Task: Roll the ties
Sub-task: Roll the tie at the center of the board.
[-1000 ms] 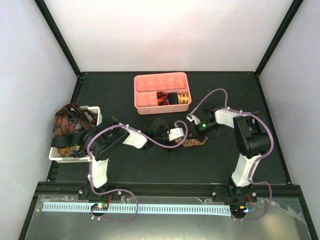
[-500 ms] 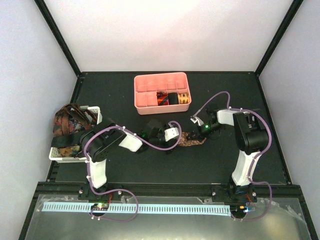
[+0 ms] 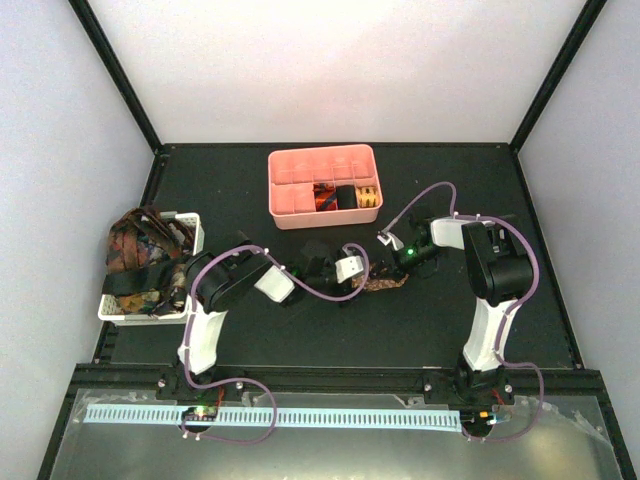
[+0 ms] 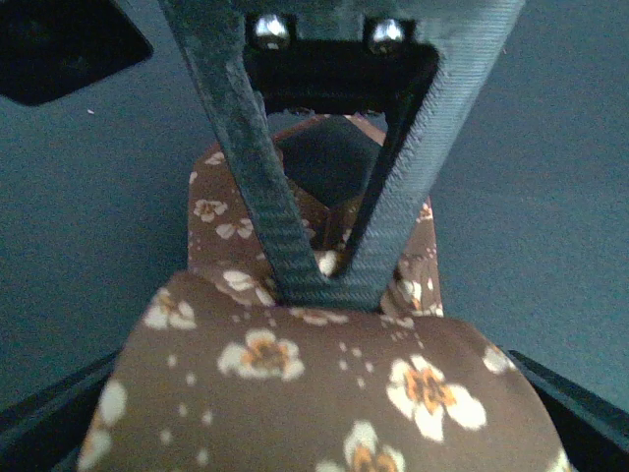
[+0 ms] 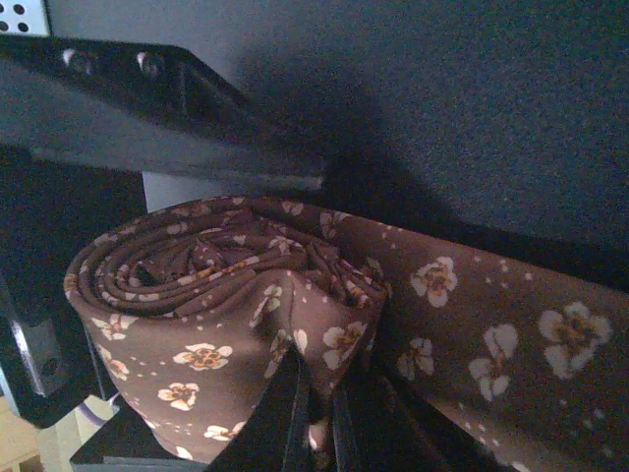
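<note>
Black tabletop (image 3: 300, 340), white walls (image 3: 320, 70): L pincer (image 3: 366, 281) spread round brown tie (image 5: 226, 295) roll, R pincer (image 5: 314, 398) pinching it.

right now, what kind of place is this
Probably a robot test cell: a black table boxed in by plain white walls, left arm and right arm bolted at its near edge, a pink tray and a basket of ties set out.
</note>
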